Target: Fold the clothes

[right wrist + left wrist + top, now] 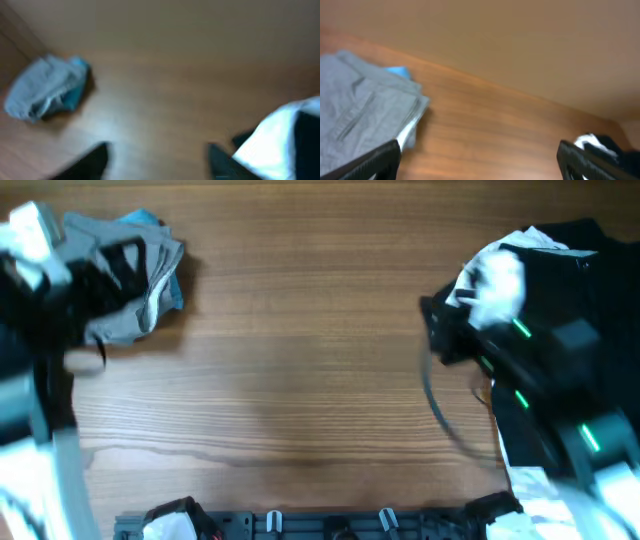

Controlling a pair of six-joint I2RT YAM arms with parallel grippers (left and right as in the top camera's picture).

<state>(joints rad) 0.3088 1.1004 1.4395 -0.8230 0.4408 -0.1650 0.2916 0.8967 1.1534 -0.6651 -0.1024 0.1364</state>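
Observation:
Grey shorts (140, 275) lie bunched at the table's far left with a light-blue piece (148, 222) under them. They also show in the left wrist view (360, 115) and, blurred, in the right wrist view (45, 92). A pile of black and white clothes (560, 270) lies at the far right, with a white piece (495, 280) on its left side. My left gripper (480, 162) is open and empty, high up near the grey shorts. My right gripper (157, 160) is open and empty, next to the white piece (280, 137).
The wooden table (300, 360) stretches between the two piles. A black rail with clips (320, 525) runs along the front edge. The left arm (40, 380) covers the left edge, and the right arm (560, 410) reaches over the black pile.

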